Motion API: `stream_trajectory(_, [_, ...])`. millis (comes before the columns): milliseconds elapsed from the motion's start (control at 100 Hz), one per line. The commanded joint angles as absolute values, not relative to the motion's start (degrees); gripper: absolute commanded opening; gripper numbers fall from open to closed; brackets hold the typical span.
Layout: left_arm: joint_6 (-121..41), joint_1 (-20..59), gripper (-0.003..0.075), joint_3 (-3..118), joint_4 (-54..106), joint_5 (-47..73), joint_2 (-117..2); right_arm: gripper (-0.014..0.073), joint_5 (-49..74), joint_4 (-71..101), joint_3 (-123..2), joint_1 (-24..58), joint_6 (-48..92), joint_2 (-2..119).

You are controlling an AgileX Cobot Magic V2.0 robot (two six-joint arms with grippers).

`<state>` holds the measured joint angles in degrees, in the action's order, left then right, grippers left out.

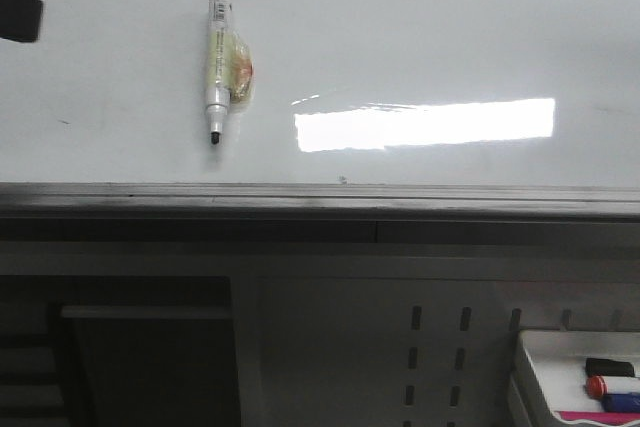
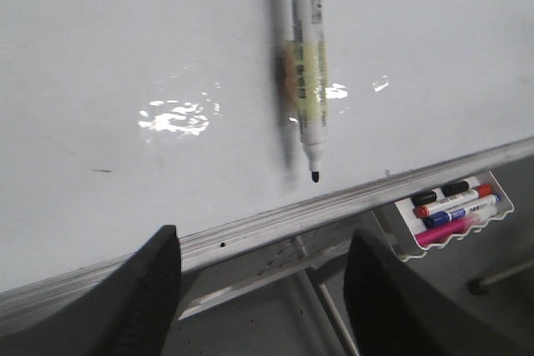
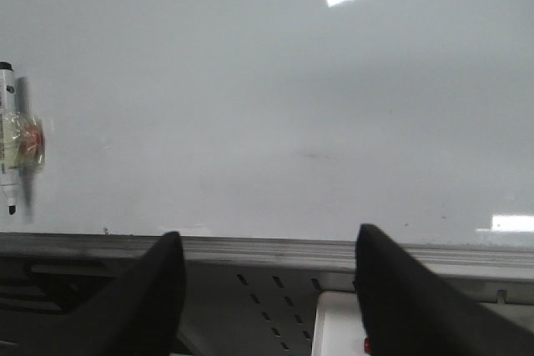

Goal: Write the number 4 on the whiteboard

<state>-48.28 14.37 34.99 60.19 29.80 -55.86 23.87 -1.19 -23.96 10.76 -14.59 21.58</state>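
The whiteboard (image 1: 420,37) is glossy white, with a bright rectangular reflection and a grey edge rail (image 1: 320,197). No number 4 shows on it, only faint specks. A white marker (image 1: 218,62) with a black tip and a taped yellowish lump sticks to the board, tip toward the rail. It also shows in the left wrist view (image 2: 309,72) and the right wrist view (image 3: 10,143). My left gripper (image 2: 263,235) is open and empty, near the rail and short of the marker. My right gripper (image 3: 269,238) is open and empty, near the rail and well aside of the marker.
A small white tray (image 1: 575,377) with black, red, blue and pink markers hangs below the rail on a grey perforated panel (image 1: 440,347); it also shows in the left wrist view (image 2: 450,206). A dark shape (image 1: 18,9) sits at the board's left edge.
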Motion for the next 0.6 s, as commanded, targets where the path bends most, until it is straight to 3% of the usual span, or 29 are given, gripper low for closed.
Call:
stream_trajectory(0, [-48.56, 19.32, 0.0385, 38.52, 61.38, 25.88, -58.73, 0.04, 19.83, -1.99, -26.08, 10.79, -13.99, 22.49])
stream_trajectory(270, [-48.56, 34.86, 0.0386, 39.47, 64.65, 3.64, -67.34, 0.04, 19.83, -1.99, -26.08, 10.79, -13.99, 22.49])
stream_trajectory(590, [-48.56, 37.87, 0.0386, 42.79, 65.38, -0.94, -75.43, 0.04, 19.83, -1.99, -26.08, 10.79, -13.99, 24.1])
